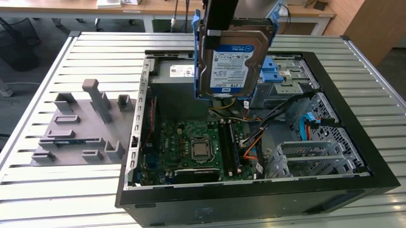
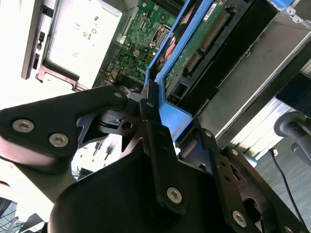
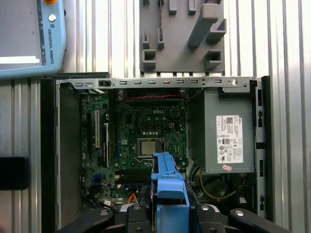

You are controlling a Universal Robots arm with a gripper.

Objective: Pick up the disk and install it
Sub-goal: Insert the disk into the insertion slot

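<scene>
While its jaws were pressed together on the disk, pinching the blue rail at its upper end, the gripper held the drive in the air over the open case. One of the black fingers lay flat against the blue plastic in the second wrist view, with the drive's green circuit-board side running away beyond it.

The disk hung on edge, nearly upright, its white-and-blue label turned toward the exterior view and blue rails down both long sides. In that view its lower end overlapped the far part of the case, between the power supply on the exterior view's left and a bay with blue latches on the exterior view's right.

Beneath it the motherboard lay flat on the case floor, a bare processor near its middle. Orange, yellow and black cables trailed beside the board, and a perforated metal cage stood toward the exterior view's right.

The case lay on its side on a slatted metal table. A grey fixture with upright blocks sat just beside the case, on the exterior view's left. A pendant rested on the table near one corner of the case in the first wrist view.
</scene>
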